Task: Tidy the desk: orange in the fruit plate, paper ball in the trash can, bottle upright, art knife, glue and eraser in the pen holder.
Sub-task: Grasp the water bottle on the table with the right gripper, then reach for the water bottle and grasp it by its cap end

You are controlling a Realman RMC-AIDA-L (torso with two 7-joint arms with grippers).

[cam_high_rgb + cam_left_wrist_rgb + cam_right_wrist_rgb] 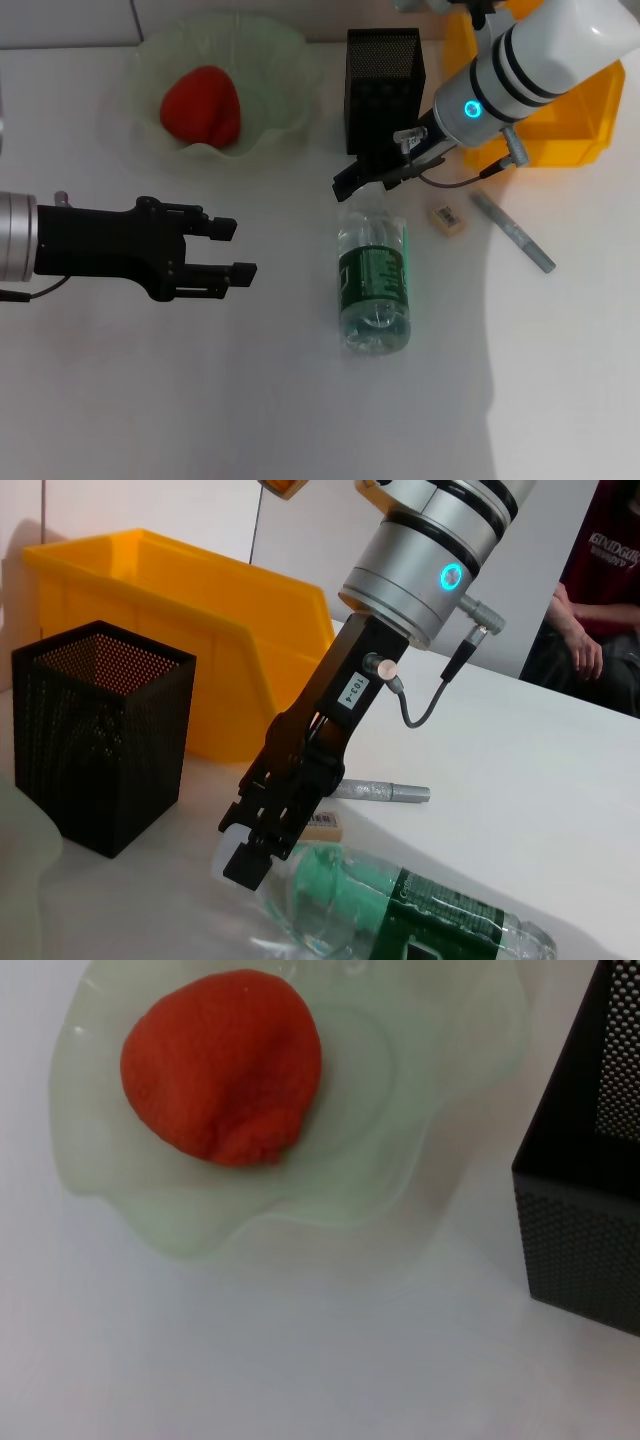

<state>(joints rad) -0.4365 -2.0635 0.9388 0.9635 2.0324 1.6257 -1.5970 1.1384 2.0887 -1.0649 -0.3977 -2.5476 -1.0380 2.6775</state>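
Left hand (225, 250) hangs open over the table's left side, idle. Orange (201, 105) sits in the fruit plate (285, 60) at the far edge. Mid-table, the right hand (350, 186) straddles the lying bottle's (374, 288) cap end, not closed. Next, I'd say: pinch, tip upright.

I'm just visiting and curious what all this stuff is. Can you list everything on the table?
Orange: one, red-orange, in the bowl.
Bowl: one, pale green, far left of the table.
Mesh cup: one, black, beside the bowl.
Bin: one, yellow, far right.
Bottle: one, clear with green label, lying at the centre.
Eraser: one, beige, right of the bottle.
Pen-like tool: one, grey, right of the eraser.
Table: white.
Left end effector: black, open, over bare table.
Right end effector: black, at the bottle's cap end.
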